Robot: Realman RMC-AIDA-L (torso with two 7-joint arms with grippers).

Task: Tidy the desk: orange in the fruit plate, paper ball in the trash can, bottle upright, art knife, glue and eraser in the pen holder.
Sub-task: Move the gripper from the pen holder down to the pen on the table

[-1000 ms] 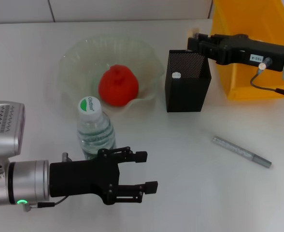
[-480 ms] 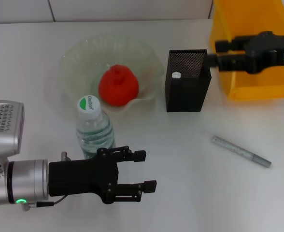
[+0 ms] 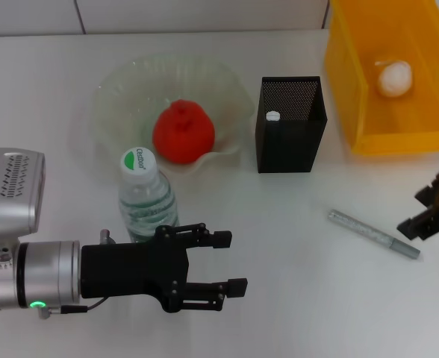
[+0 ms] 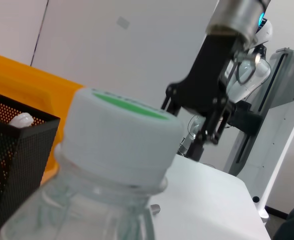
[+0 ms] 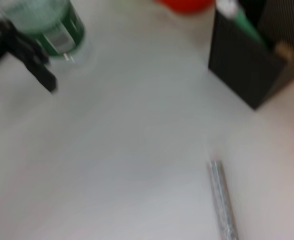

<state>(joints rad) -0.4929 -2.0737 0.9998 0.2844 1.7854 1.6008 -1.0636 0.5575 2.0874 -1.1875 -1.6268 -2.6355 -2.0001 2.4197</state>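
Observation:
The orange (image 3: 183, 133) lies in the fruit plate (image 3: 107, 97). Just in front of the plate the bottle (image 3: 146, 198) stands upright. My left gripper (image 3: 229, 262) is open, low over the table beside and in front of the bottle, holding nothing. The pen holder (image 3: 290, 142) holds the glue (image 5: 247, 22), white end up, and the eraser (image 5: 285, 50). Inside the trash can (image 3: 354, 82) sits the paper ball (image 3: 395, 78). On the table the art knife (image 3: 372, 234) lies flat. My right gripper (image 3: 421, 212) hangs open by the knife's right end.
A white wall runs behind the table. In the left wrist view the bottle's cap (image 4: 122, 130) fills the foreground, with the pen holder (image 4: 17, 150) and my right gripper (image 4: 202, 120) beyond it. Bare tabletop lies between bottle and knife.
My right arm has swung from above the pen holder and trash can down to the front right, beside the art knife. The paper ball is now uncovered. The left gripper barely shifted.

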